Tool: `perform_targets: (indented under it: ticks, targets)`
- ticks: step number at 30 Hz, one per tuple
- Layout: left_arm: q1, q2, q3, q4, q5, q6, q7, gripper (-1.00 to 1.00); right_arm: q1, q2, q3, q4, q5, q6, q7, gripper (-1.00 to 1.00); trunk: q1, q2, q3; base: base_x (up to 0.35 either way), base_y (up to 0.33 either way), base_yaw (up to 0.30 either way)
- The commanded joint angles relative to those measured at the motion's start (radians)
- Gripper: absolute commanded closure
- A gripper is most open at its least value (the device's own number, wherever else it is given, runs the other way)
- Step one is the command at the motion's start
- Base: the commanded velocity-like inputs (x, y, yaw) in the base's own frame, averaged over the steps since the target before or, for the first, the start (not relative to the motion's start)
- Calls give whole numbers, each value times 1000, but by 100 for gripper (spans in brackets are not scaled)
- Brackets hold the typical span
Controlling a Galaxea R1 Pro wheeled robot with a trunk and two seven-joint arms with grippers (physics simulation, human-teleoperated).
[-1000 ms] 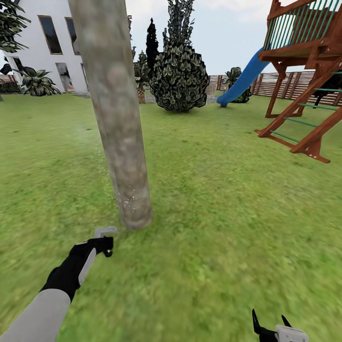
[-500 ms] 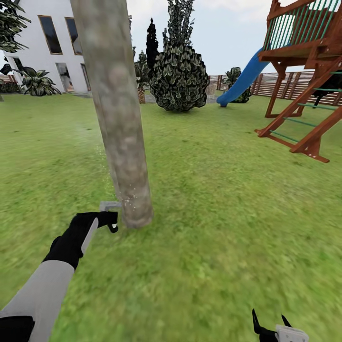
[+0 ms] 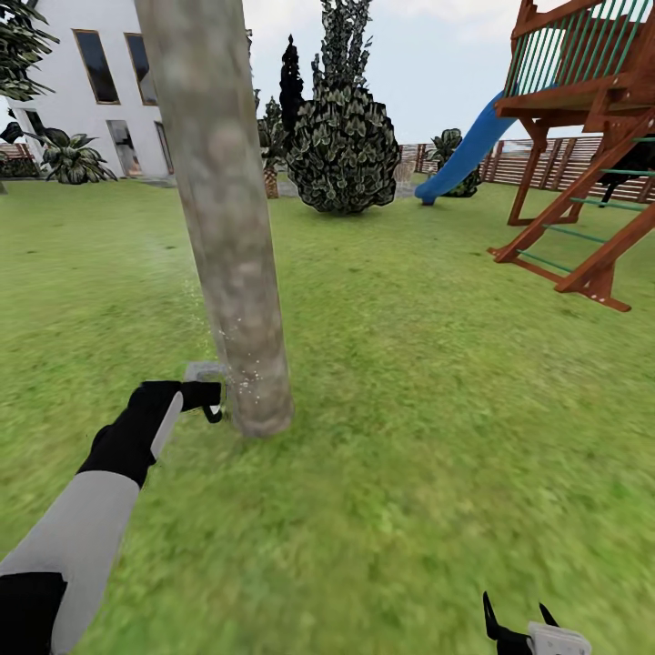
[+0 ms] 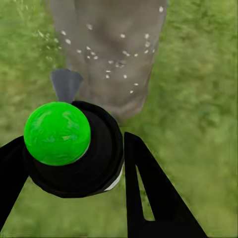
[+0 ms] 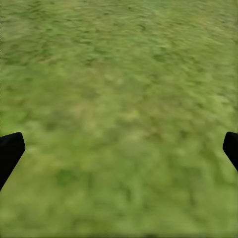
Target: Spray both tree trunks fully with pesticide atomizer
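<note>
The left pincer [image 4: 74,163] is closed around the pesticide atomizer [image 4: 74,148], a black-bodied bottle with a glossy green ball cap and a small grey nozzle. In the head view this pincer [image 3: 207,400] sits low, just beside the foot of the thick grey-tan mottled tree trunk [image 3: 227,218], on the robot's left of it. The grey nozzle points toward the bark, near it; whether it touches cannot be told.

The trunk's long axis runs upright with a slight lean. The spraying arm is at the base, so most of the column lies above the nozzle. Pale specks of pesticide [image 4: 111,62] dot the lower bark facing the atomizer; they are sparse, and large bare patches show between them. Judgement: coverage is partial, and the next move calls for carrying the spray upward along the trunk and around it.

The right pincer [image 3: 518,628] hangs open and empty over the green grass lawn [image 3: 437,409], well apart from the trunk; the left arm is much the nearer.

Obscured: the trunk's far side, its upper part and crown are out of view. The atomizer's lower body is hidden behind its cap and the fingers.
</note>
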Motion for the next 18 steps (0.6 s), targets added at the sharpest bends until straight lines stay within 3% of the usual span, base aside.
perform_targets:
  ticks: [1,4,8,12,15,16,18]
  targets:
    - [-2,20,0,0,11,0,0,100,0,0,0,0,0,0,0,-100,0,0,0,0,0,0]
    - [-5,30,-2,-7,12,0,-5,100,0,0,0,0,0,0,0,-100,0,0,0,0,0,0]
    - [0,14,-7,-9,8,21,-143,100,0,0,0,0,1,0,0,-100,0,0,0,0,0,0]
    - [-3,-14,-9,-13,1,76,-167,100,0,0,0,0,0,0,0,-100,0,0,0,0,0,0]
    - [-7,12,-8,-12,-11,77,-160,100,0,0,0,-1,0,-1,0,-100,0,0,0,0,0,0]
    - [-5,18,-8,-12,-26,76,-159,100,0,0,0,-1,0,-1,0,-100,0,0,0,0,0,0]
    - [5,13,-9,-12,-102,75,-158,100,0,0,0,-1,0,0,0,-100,0,0,0,0,0,-17]
